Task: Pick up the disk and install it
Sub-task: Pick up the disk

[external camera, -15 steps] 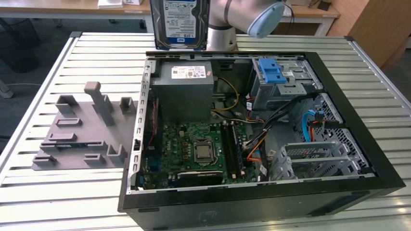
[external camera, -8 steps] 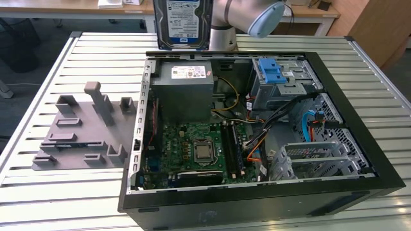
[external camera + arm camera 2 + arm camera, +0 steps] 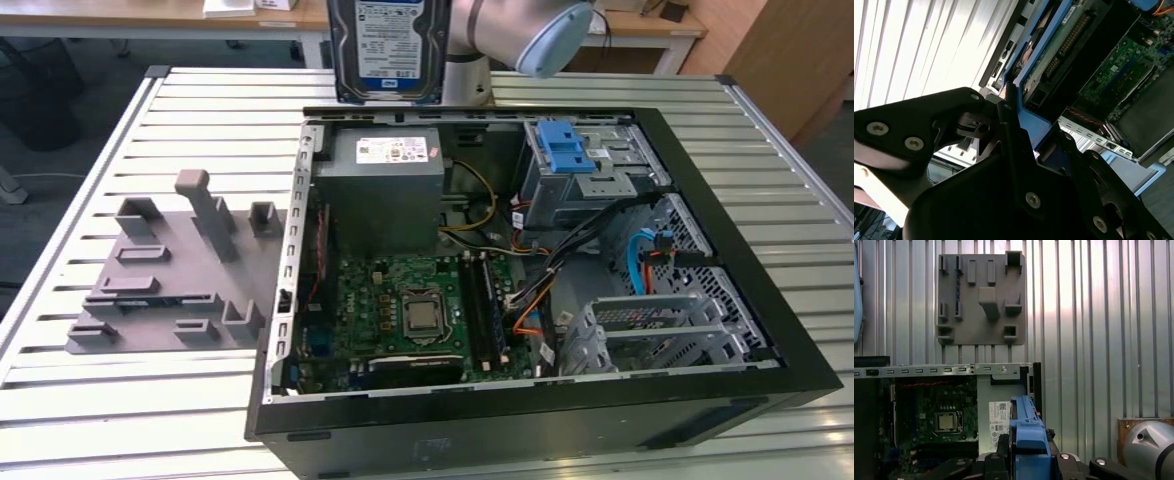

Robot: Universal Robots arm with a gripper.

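Gripper holding the disk above the open computer case

The gripper (image 3: 1026,447) is clamping shut on the disk (image 3: 387,45) by its blue side rails, keeping it upright, likely so it is clearing the case rim (image 3: 747,330). The drive cage (image 3: 567,150) is sitting open just beside, with cables (image 3: 587,235) crowding its near side

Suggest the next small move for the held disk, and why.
Probably shift it toward the exterior view's right: the gripper holds the disk upright, raised beyond the grey power supply, while the drive bay with the blue latch sits further right in the case.
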